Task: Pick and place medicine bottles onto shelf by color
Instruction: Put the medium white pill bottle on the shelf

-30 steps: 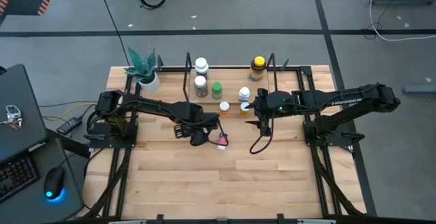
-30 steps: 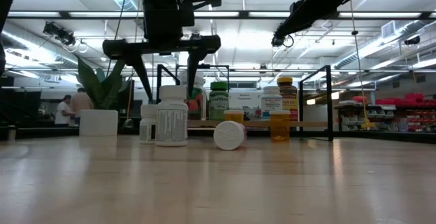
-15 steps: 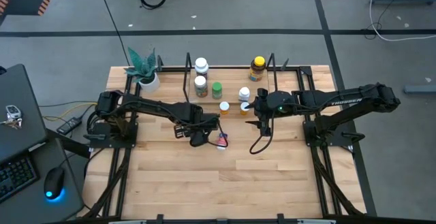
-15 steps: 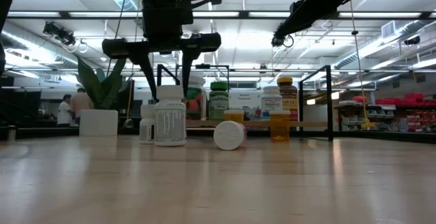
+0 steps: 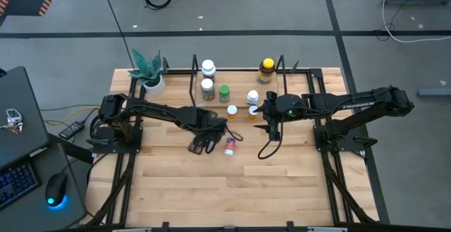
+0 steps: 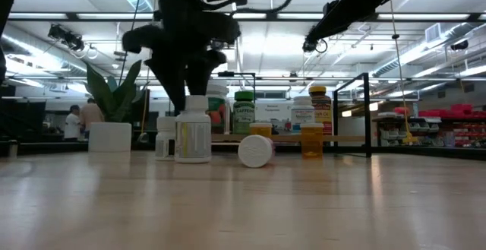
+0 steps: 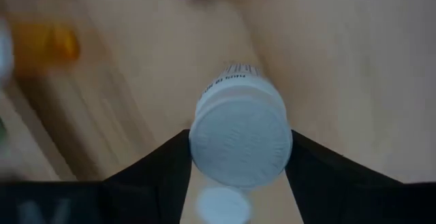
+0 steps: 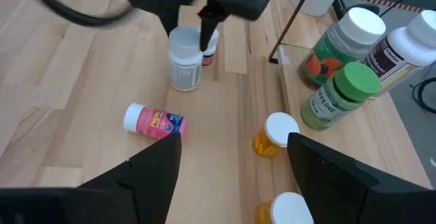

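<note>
A white medicine bottle [image 6: 194, 136] stands upright on the table just in front of the shelf [image 5: 194, 84]. My left gripper [image 7: 240, 149] comes down over it and is part open around its cap. A pink-and-blue labelled bottle [image 5: 230, 146] lies on its side to the right of it. Green [image 8: 337, 94], white-capped and amber [image 5: 266, 70] bottles stand on the shelf. Two small orange bottles [image 8: 271, 134] stand before it. My right gripper [image 8: 234, 142] hangs open above the table near the shelf's right part, with nothing between its fingers. My left gripper has the white bottle's cap [image 7: 240, 139] between its two fingers, one on each side of the cap's rim. The fingers [image 6: 176, 79] come from above, pointing steeply down. The bottle stands upright with its base on the table.
A smaller white bottle [image 6: 164, 137] stands close behind the one at my left gripper. A white pot with a green plant [image 5: 153, 82] is at the far left corner. Black rails [image 5: 123, 168] run along both table sides. Bare wood lies toward the near edge.
My left gripper has rolled about its own pointing line while staying over the white bottle. Its fingers have drawn in from wide apart and are part open around the cap. The bottle has stayed upright on the table and shows a different part of its label.
</note>
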You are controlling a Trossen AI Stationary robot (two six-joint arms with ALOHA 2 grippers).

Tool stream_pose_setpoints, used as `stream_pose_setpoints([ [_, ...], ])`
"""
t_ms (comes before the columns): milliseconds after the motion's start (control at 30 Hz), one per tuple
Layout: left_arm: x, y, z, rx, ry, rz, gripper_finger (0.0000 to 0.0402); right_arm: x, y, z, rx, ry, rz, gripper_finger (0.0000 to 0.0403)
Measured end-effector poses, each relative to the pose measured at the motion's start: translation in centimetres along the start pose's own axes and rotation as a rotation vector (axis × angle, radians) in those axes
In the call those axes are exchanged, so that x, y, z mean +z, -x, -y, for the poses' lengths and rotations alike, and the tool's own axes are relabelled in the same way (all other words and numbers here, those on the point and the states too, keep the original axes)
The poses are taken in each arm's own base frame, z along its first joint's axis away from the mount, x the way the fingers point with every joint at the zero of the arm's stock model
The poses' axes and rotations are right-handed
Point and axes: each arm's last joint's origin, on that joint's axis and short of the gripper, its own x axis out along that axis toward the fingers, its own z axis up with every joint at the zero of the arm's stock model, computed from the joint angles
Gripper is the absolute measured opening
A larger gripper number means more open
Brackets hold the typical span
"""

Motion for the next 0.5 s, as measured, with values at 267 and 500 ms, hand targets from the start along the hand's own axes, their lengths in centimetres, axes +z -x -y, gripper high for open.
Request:
stream_pose_setpoints([
  [267,0.05,-0.03,-0.01,-0.001,0.768,0.006,0.023,0.0,0.0,0.0,0.0,-0.011,0.0,0.0275],
  [500,0.2,-0.05,-0.06,-0.004,0.949,0.021,0.0237,0.01,0.01,0.0,0.0,-0.011,0.001,0.0275],
])
